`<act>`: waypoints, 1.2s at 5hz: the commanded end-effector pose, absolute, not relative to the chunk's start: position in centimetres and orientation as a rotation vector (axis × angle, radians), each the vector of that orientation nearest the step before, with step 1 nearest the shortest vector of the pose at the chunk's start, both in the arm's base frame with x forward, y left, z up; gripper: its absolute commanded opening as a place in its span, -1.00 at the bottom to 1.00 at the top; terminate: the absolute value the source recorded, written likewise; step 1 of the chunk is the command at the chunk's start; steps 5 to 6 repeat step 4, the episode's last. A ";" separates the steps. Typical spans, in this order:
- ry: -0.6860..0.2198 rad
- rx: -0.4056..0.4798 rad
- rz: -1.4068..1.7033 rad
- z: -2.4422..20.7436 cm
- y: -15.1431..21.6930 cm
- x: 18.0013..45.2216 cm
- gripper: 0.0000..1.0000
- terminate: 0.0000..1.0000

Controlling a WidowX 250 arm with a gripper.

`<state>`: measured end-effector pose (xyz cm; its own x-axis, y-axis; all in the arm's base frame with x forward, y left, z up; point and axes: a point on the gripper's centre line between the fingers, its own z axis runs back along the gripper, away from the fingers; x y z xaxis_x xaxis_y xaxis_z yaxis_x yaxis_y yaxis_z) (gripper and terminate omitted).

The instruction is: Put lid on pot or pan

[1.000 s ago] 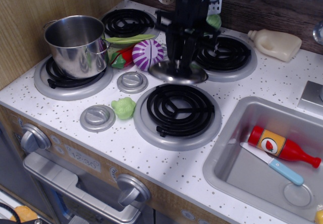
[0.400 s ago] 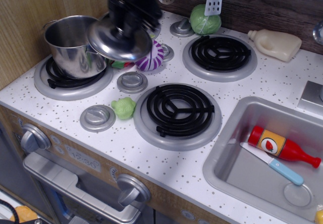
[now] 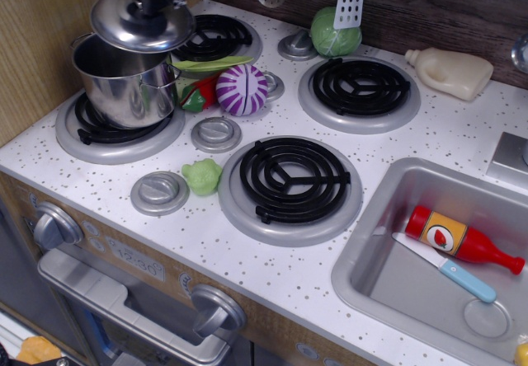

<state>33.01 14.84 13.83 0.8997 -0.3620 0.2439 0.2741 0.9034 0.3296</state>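
My gripper (image 3: 151, 2) comes down from the top edge of the view near the counter's far left corner, its fingers pinched on the knob of the lid (image 3: 140, 22); the fingertips themselves are mostly hidden by the dark housing. The lid hangs directly under them, tilted a little, above the open mouth of the pot (image 3: 125, 76) and shifted slightly toward its right rim. Whether the lid's lower edge touches the rim I cannot tell.

The pot stands on the front left burner (image 3: 115, 127), near the counter's left edge. Just right of the pot lie a green leafy vegetable (image 3: 213, 64), a red pepper (image 3: 198, 92) and a purple onion half (image 3: 242, 90), all close beside the pot but below the level of the lid. Three matte grey discs (image 3: 216, 133) sit nearby, between the burners. A small green lettuce piece (image 3: 203, 176) lies toward the front edge.

Along the back edge are a green cabbage (image 3: 334, 32), a hanging spatula (image 3: 349, 6) and a cream bottle (image 3: 450, 72) lying on its side. In the sink (image 3: 371, 259) at the right edge lie a red ketchup bottle (image 3: 462, 240), with a tomato picture on its yellow label, and a knife (image 3: 445, 269). The oven panel shows pale digits, too faint to read.
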 end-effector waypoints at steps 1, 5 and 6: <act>-0.347 0.306 -0.387 16.0 17.7 33.1 -1.00 -1.00; -0.378 0.234 -0.383 12.2 18.7 32.4 -1.00 1.00; -0.378 0.234 -0.383 12.2 18.7 32.4 -1.00 1.00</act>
